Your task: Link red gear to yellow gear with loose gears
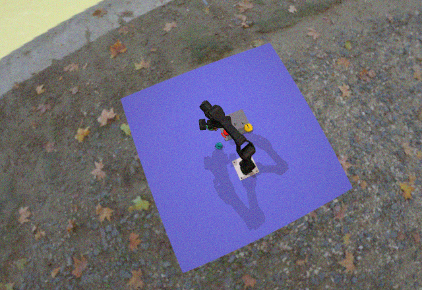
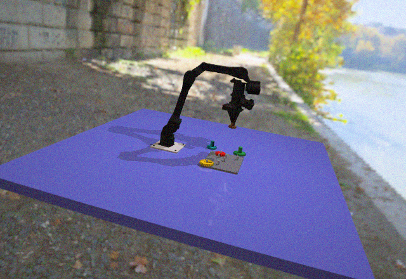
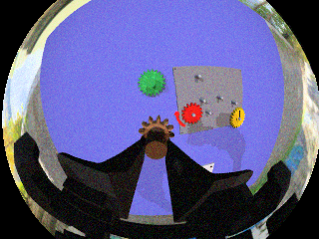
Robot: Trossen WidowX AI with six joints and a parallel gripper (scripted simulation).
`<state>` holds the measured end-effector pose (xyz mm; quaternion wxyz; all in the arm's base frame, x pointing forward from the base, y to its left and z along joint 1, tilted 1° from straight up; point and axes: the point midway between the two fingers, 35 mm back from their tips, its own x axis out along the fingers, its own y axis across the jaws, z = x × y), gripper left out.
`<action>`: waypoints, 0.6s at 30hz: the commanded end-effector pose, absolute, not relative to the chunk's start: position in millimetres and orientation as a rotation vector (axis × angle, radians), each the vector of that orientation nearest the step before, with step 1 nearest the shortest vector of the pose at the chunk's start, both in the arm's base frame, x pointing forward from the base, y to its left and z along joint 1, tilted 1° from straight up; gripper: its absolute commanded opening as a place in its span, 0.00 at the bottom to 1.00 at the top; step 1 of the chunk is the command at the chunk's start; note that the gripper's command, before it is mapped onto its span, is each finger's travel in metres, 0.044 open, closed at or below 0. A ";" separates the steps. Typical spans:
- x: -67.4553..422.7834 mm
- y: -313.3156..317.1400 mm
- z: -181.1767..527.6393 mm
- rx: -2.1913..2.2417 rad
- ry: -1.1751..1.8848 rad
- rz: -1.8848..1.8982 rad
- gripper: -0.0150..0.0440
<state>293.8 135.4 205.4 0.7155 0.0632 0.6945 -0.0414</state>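
Observation:
My gripper (image 2: 233,122) (image 3: 156,143) is shut on a brown gear (image 2: 232,126) (image 3: 158,128) by its stem and holds it high above the table. The grey board (image 1: 240,116) (image 2: 229,167) (image 3: 183,80) carries the red gear (image 2: 220,153) (image 3: 193,111) and the yellow gear (image 1: 246,127) (image 2: 206,163) (image 3: 237,118). Several empty pegs stand between and beyond them, one of them a peg (image 3: 198,77) near the far edge. A green gear (image 2: 239,151) (image 3: 152,83) stands on the table beside the board. A teal gear (image 1: 218,145) (image 2: 212,145) stands on the table nearer the arm's base.
The arm's white base plate (image 1: 241,175) (image 2: 179,148) sits on the blue table (image 1: 170,109) (image 2: 130,197). A red arrow (image 3: 178,119) lies beside the red gear. In the top view the arm hides part of the board, and the held gear and green gear are mostly hidden.

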 end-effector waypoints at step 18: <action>300.3 95.7 181.9 0.140 1.535 -0.088 0.25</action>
